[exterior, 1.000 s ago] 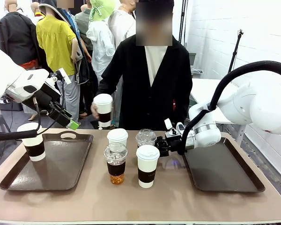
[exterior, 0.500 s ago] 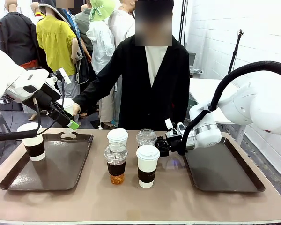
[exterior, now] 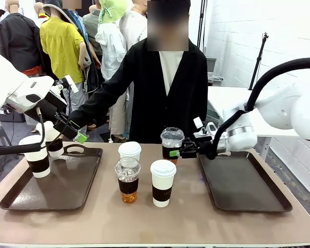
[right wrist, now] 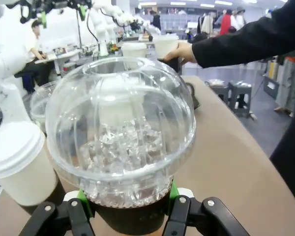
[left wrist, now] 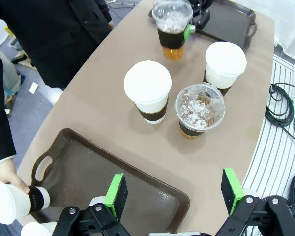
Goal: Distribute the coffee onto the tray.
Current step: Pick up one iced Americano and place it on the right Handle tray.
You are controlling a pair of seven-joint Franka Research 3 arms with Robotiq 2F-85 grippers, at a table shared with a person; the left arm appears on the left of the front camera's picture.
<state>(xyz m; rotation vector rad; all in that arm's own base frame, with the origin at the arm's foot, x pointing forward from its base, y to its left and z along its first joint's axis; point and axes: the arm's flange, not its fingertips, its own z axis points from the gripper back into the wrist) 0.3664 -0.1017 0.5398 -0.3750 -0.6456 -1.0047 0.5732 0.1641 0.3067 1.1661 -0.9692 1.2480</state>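
Note:
My right gripper (exterior: 182,151) is shut on a clear dome-lidded cup (exterior: 171,143) of amber drink and holds it above the table, just left of the right tray (exterior: 243,182). The same iced cup (right wrist: 120,142) sits between the right gripper's green pads (right wrist: 83,199). On the table stand two white cups (exterior: 129,151) (exterior: 163,182) and a second dome cup (exterior: 127,178). One white cup (exterior: 36,155) stands on the left tray (exterior: 67,181). A person's hand (left wrist: 7,174) holds another white cup (exterior: 54,143) at that tray's far corner. My left gripper (exterior: 75,132) hangs open above the left tray.
The brown table (exterior: 144,219) has bare surface along its front edge. The left tray's handle (exterior: 75,150) faces the person. Black cables (left wrist: 285,103) lie on the floor past the table's edge. The person stands at the far side, one arm stretched toward the left tray.
My right gripper has lifted the dome cup off the table and carried it right toward the right tray. The person's hand has brought a white cup down to the left tray.

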